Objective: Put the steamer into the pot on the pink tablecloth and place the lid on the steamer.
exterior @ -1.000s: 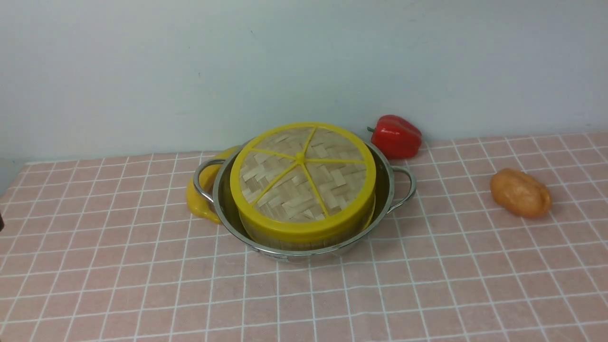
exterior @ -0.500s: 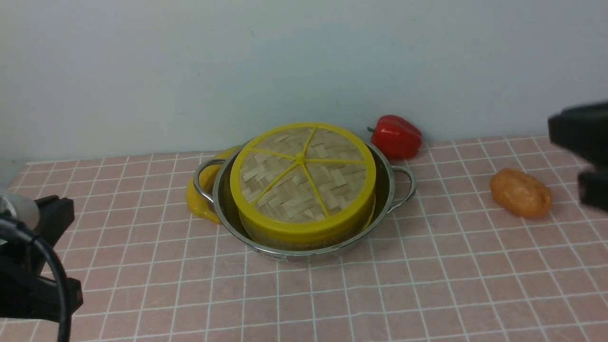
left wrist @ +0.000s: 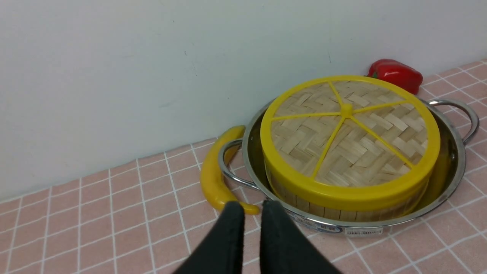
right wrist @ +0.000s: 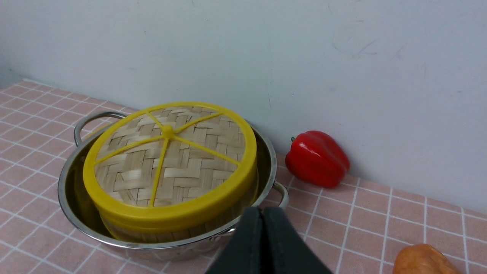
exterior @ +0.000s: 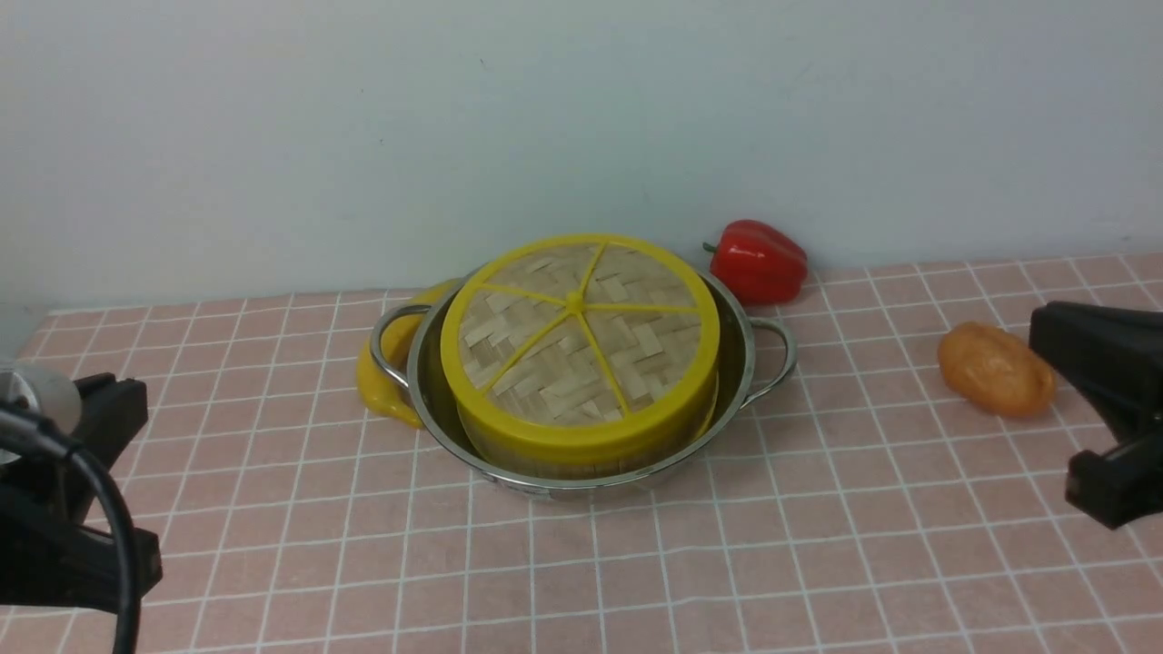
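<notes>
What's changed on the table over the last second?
Both arms came into the front view: the left gripper at the left edge, the right gripper at the right edge, dropping lower near the potato. Neither holds anything; the right one is shut. The lid, steamer, pot, banana and pepper stayed put.

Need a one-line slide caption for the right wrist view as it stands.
Lid on steamer in pot, red pepper by the wall, right claw shut and empty.
</notes>
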`<state>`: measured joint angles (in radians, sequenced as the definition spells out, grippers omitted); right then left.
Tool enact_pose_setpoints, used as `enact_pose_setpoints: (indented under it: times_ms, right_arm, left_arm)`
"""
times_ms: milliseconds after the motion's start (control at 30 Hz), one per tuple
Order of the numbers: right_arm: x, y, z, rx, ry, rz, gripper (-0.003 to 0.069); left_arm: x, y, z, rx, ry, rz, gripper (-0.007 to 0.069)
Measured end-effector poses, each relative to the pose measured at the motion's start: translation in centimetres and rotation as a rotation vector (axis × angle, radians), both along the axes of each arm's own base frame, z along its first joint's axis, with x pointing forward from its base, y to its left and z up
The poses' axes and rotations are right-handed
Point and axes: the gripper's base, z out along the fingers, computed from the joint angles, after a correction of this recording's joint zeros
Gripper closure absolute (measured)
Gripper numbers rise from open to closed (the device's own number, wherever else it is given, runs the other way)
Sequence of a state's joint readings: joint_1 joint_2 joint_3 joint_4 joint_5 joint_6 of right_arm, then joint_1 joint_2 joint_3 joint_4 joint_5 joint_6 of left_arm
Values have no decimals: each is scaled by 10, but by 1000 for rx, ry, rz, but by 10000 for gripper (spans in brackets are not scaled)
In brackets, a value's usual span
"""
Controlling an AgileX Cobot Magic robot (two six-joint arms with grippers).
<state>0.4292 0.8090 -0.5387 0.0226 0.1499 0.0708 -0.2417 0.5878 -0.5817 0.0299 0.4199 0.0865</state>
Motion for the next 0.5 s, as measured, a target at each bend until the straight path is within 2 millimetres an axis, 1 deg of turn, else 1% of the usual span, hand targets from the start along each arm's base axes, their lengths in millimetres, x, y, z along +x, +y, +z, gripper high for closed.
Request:
enact_pose_setpoints:
  times_ms: [267, 333, 367, 433, 467, 500]
  right_arm:
    - [0, -1, 0, -13, -6, -1, 649]
    - [0, -8, 3, -70, -47, -22, 643]
    - [0, -9, 3, -72, -51, -28, 643]
    - [-5, -28, 9, -79, -74, -131, 635]
    - [-7, -32, 10, -77, -72, -150, 634]
    - [-14, -45, 12, -66, -61, -231, 628]
  left_arm:
    - [0, 0, 0, 0, 0, 0, 540]
    - [0, 0, 0, 0, 0, 0, 539]
    - [0, 0, 0, 0, 0, 0, 539]
    - [0, 0, 0, 0, 0, 0, 531]
    - [0, 0, 0, 0, 0, 0, 531]
    - [0, 0, 0, 0, 0, 0, 528]
